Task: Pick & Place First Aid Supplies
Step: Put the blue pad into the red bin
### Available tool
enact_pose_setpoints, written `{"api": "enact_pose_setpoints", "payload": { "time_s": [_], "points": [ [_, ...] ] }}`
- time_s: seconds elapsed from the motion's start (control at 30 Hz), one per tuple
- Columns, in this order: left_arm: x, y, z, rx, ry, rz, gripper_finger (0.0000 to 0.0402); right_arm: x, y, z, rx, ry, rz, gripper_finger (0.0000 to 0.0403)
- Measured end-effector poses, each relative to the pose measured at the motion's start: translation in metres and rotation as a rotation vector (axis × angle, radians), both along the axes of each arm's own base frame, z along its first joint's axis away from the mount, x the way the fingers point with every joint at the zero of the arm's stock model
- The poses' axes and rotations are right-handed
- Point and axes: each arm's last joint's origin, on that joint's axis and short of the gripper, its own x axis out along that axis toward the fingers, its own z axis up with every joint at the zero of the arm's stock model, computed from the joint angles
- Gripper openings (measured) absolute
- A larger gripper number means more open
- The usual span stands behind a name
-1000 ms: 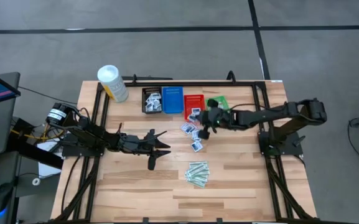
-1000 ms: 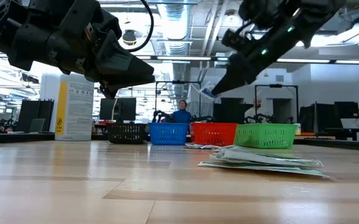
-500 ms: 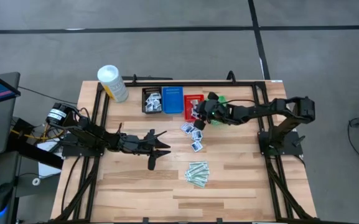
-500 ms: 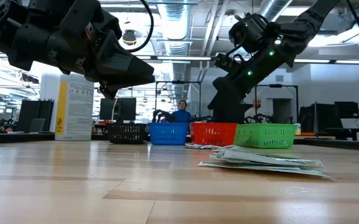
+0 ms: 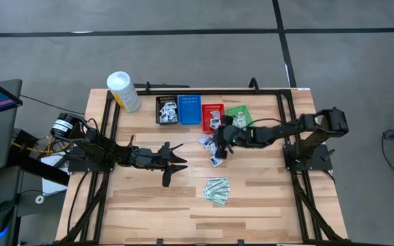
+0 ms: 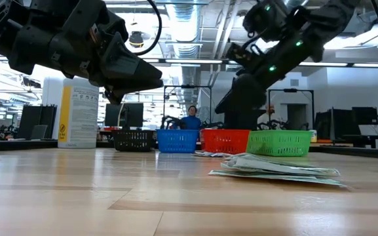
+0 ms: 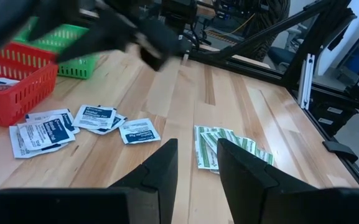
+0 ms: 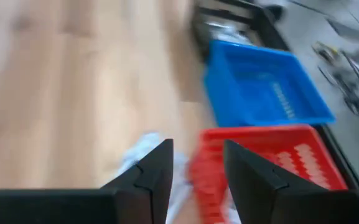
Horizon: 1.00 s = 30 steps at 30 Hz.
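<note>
Loose white packets of the first aid supplies (image 5: 212, 145) lie flat on the wooden table in front of the red basket (image 5: 212, 115); the left wrist view shows them too (image 7: 92, 118). Pale-green strips (image 5: 217, 190) lie in a small heap nearer the front edge. My right gripper (image 5: 219, 139) hangs open over the loose packets, just on the near side of the red basket (image 8: 260, 162), with nothing between its fingers. My left gripper (image 5: 176, 162) stands open above the middle-left of the table, clear of everything.
Black (image 5: 166, 109), blue (image 5: 189, 109), red and green (image 5: 238, 112) baskets stand in a row at the far edge; the black and red ones hold white packets. A tall white tub (image 5: 123, 91) stands at the far left corner. Bare wood lies along the near edge.
My right gripper carried a white packet at its fingertips from the loose packets up to the red basket, dipped over it, then came back toward the near edge over the loose packets. The packet no longer shows at its fingertips.
</note>
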Motion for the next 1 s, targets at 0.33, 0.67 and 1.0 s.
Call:
{"api": "enact_pose_setpoints", "payload": {
  "time_s": [0.33,0.67,1.0],
  "points": [
    [0.000,0.000,0.000,0.001,0.003,0.000,0.0112,-0.005,0.048,-0.009,0.122,0.122,0.356,0.0126],
    [0.000,0.000,0.000,0.002,0.004,0.000,0.0112,-0.004,0.064,-0.038,0.193,0.242,0.453,0.0122],
    [0.000,0.000,0.000,0.001,0.004,0.000,0.0112,0.000,0.063,-0.062,0.188,0.300,0.413,0.0123]
  ]
}}
